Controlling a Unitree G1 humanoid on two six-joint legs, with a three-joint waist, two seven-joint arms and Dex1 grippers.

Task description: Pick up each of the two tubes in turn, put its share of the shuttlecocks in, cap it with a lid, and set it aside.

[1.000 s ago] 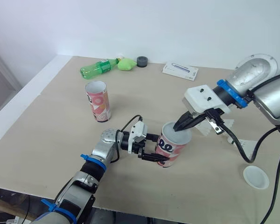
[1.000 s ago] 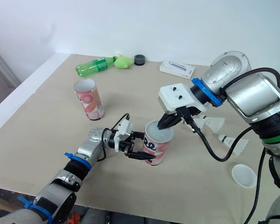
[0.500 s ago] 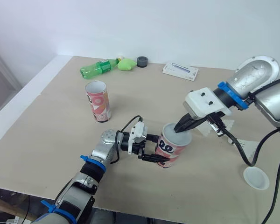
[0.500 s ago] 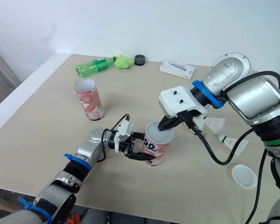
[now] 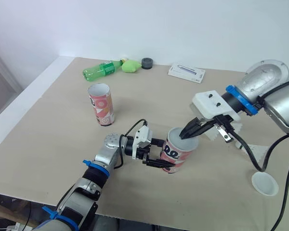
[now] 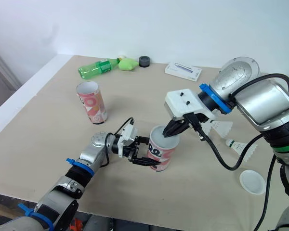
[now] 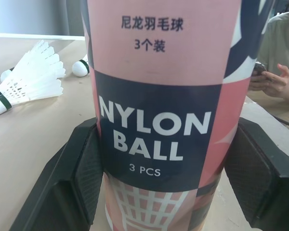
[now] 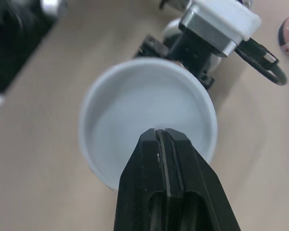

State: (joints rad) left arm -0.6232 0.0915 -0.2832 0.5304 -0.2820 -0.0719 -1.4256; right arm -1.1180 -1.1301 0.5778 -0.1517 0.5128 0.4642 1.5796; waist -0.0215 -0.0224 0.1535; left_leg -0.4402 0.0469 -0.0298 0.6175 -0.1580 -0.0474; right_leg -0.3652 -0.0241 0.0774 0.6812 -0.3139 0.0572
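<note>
A pink and navy tube (image 5: pixel 176 154) stands at the table's middle with my left gripper (image 5: pixel 163 154) shut on its lower body; its print fills the left wrist view (image 7: pixel 159 120). A white lid (image 8: pixel 135 106) sits on its top. My right gripper (image 5: pixel 183 135) is shut, its tips at the lid's middle, touching or just above it. A second, open tube (image 5: pixel 100 104) stands upright at the left. Three white shuttlecocks (image 6: pixel 220 127) (image 6: pixel 243 147) lie on the table to the right. A loose white lid (image 5: pixel 264 183) lies at the front right.
At the back edge lie a green bottle (image 5: pixel 102 70), a green lump (image 5: pixel 130 66), a black cap (image 5: pixel 146 63) and a white box (image 5: pixel 186 73). A seated person (image 7: pixel 279 53) appears beyond the table in the left wrist view.
My right arm has drifted slightly to the right while its shut tips stay at the tube's top. The left gripper and both tubes have not moved.
</note>
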